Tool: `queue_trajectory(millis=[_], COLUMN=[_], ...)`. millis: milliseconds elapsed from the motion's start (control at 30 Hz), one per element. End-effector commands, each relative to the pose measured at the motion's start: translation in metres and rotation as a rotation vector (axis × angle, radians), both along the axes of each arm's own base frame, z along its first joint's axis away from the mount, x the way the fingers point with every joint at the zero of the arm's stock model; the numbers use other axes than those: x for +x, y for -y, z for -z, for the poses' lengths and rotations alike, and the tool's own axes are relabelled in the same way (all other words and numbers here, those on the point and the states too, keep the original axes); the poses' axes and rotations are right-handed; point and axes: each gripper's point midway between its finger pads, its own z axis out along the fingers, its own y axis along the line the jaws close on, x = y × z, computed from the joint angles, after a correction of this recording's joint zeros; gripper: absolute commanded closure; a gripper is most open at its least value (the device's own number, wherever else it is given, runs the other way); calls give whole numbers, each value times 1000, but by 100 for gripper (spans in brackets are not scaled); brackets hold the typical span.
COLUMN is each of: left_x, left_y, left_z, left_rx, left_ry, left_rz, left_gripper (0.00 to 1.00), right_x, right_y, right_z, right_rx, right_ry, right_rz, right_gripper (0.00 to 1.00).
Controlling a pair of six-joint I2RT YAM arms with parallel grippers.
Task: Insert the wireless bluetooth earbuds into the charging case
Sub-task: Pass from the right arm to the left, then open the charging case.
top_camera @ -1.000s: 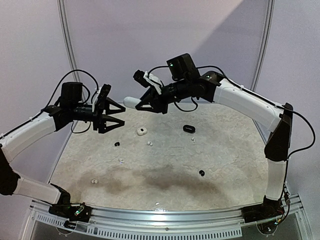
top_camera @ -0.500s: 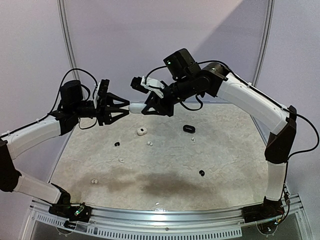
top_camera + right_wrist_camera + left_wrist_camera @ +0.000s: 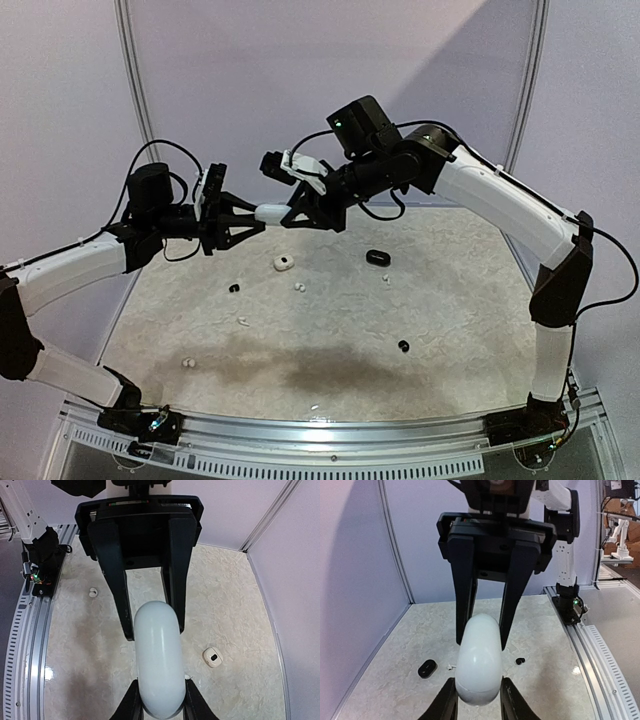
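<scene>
White and glossy, the charging case [image 3: 272, 211] hangs in the air above the far part of the table [image 3: 450, 300], lying roughly level between the two arms. It looks closed, with a thin seam showing near one end in the left wrist view.

The left gripper [image 3: 257, 217] reaches in from the left, its two fingers drawn in against the sides of one rounded end. The right gripper [image 3: 291, 214] reaches in from the right and clamps the other end the same way. The case is pinched at both ends and touches nothing else. In each wrist view the camera's own fingers hug the near end of the case, while the other arm's black fingers straddle the far end.

The earbuds [image 3: 298, 287] lie loose and scattered on the pale mottled tabletop, well below the held case:
- One white bud sits near the middle, just in front of a small white case [image 3: 284, 263].
- Another white bud lies just beside a black case [image 3: 377, 258], towards the right.
- Two more white buds lie nearer the left arm's side, one towards the near edge.
- A black earbud [image 3: 234, 288] rests left of centre.
- A second black earbud [image 3: 403, 346] lies to the right, closer to the arm bases.

None of them touches either case on the table, and neither gripper is near them
</scene>
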Motion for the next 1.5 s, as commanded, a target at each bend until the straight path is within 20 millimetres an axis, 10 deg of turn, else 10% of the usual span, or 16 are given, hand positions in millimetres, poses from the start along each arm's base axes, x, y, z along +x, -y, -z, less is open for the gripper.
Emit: queue_trajectory(millis=[0,200,333,500,1467], left_x=[-7,-7,-6,-6,-27], left_y=[8,9,8,9,7], left_z=[5,5,5,5,40], left_rx=[3,3,4,9,188], left_ry=[0,-3,5,42,224], left_rz=[34,36,16,6,57], left_gripper=[74,100,100,100,100], right_x=[-2,-2,5,15,41], right_y=[-2,-6,-8,-13,-13], right_z=[-18,-20,-18,-13,-9], right_rx=[45,63,74,95,126], right_ry=[31,33,39,39,5], right_rz=[-10,-19,17,62,165], right_gripper=[100,100,68,54,55])
